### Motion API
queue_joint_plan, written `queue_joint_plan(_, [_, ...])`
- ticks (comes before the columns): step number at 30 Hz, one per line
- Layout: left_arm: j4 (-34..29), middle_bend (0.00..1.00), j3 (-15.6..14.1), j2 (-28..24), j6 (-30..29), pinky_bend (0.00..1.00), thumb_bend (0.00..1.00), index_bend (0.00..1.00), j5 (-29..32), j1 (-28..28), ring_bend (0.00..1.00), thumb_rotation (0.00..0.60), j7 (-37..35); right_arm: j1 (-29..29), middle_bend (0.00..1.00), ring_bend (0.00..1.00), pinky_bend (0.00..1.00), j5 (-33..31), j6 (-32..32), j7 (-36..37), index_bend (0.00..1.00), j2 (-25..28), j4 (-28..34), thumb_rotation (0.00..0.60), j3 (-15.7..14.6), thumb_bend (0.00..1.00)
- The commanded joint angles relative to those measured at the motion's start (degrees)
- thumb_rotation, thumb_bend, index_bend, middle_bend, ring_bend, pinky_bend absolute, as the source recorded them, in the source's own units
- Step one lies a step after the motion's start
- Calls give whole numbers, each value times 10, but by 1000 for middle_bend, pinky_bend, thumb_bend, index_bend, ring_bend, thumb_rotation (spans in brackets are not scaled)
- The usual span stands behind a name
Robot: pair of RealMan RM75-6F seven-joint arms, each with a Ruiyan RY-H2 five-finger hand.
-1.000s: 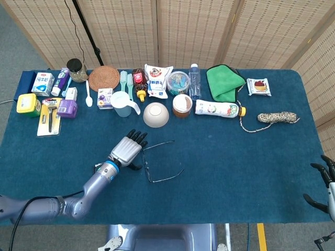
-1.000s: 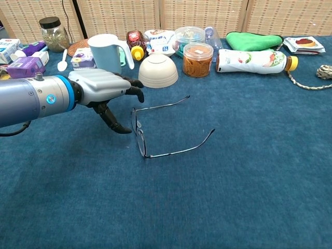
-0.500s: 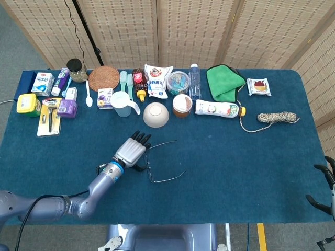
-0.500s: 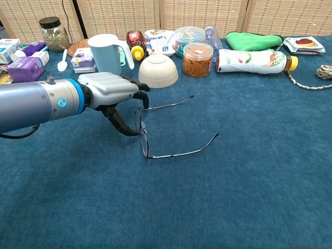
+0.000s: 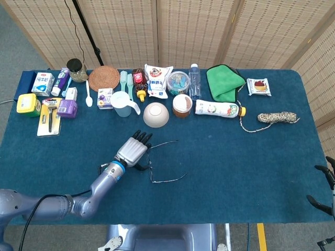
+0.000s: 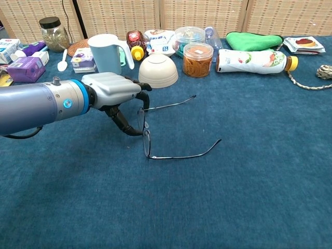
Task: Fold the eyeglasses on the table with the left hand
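The eyeglasses [image 6: 147, 141] [image 5: 151, 167] are thin, black and wire-framed. They lie on the blue tablecloth with both temples swung open toward the right. My left hand [image 6: 111, 92] [image 5: 133, 151] is at the front of the frame, coming in from the left. Its fingers curl over the top rim and the thumb presses low against the near lens, touching the front but not gripping it. My right hand [image 5: 330, 188] shows only at the head view's right edge, off the table, holding nothing with its fingers apart.
Just behind the glasses stand an upturned cream bowl [image 6: 158, 70], a pale blue mug [image 6: 106, 52] and a snack jar [image 6: 197, 59]. A bottle [image 6: 254, 60] lies on its side at the back right. A coiled rope [image 5: 277, 117] is further right, and a green cloth [image 5: 224, 81] is behind the bottle.
My left hand has moved right onto the frame front, fingers closing over the rim. The glasses slid slightly right with it. The right hand has barely moved.
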State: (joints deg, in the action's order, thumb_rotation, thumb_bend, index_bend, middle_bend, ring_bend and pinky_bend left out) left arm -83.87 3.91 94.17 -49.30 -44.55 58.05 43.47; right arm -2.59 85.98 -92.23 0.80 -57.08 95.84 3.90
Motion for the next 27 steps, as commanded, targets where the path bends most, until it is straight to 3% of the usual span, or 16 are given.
queue_joint_plan(1, [2,0,-1,3,-3,0,199,362,-3,1,0,328,0,-1,100,142,301,-1,-1,0,260,0,0,600,1,0])
queue_joint_plan(13, [1,0,-9,7,-21,0,199,530,-26,-2,0,328,-3,-1,100,143,303,0,1,5,267,0,-3,600,1,0])
queue_joint_plan(27, [-21,0,-29,-17,-34,0,199,561,-54,-23,0,329,-15,1,100,143,305,3,3,6,273,-2,-3,600,1,0])
